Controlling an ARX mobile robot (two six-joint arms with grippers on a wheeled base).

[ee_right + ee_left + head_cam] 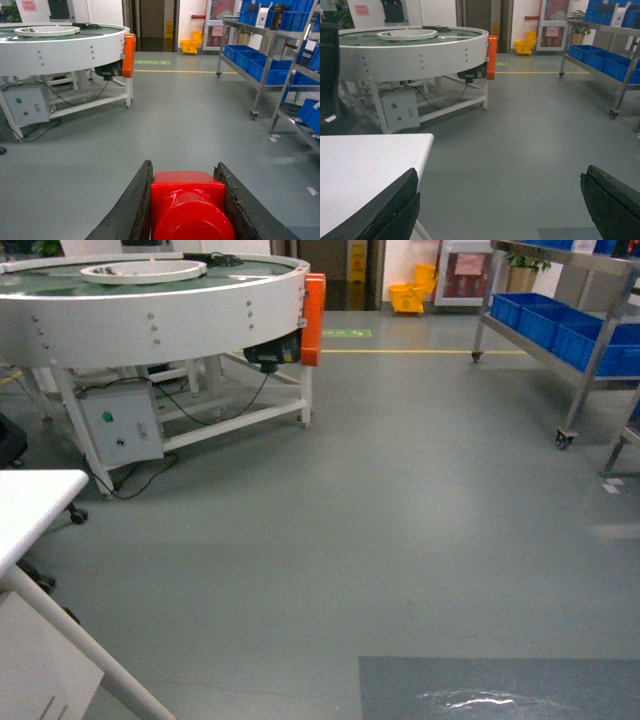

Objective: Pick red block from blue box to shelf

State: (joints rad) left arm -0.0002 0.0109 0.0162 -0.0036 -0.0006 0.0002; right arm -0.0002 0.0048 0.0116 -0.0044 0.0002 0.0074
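1. Right wrist view, bottom centre: right hand [186,205] w/ both dark fingers [131,210] clamped on the red block [187,202]; round stud faces the camera, block held above the grey floor [175,120].
2. Left wrist view, bottom corners: left hand [500,210] w/ fingers [385,210] wide apart, nothing between them; lower-left finger overlaps the white surface [365,170] in frame; contact can't be told.
3. Head view: neither hand nor block appears. White surface corner at left edge [30,505]; its angled leg runs to the bottom edge.
4. Shelf [590,350], stainless-steel rack on casters, upper right of head view; dark blue crates [560,325] sit on its lower tier. Same rack at right of both wrist views [265,60] [615,65]; in right wrist view more blue crates on the top tier, a second rack at far right edge.
5. Round white conveyor table [150,300], upper left in all views, w/ orange guard [314,318] on its right side and grey control box [122,432] below.
6. Background, top centre: yellow mop bucket [408,297] by a doorway; yellow line on floor [420,351].
7. Blue box: visible on the rack in all views.
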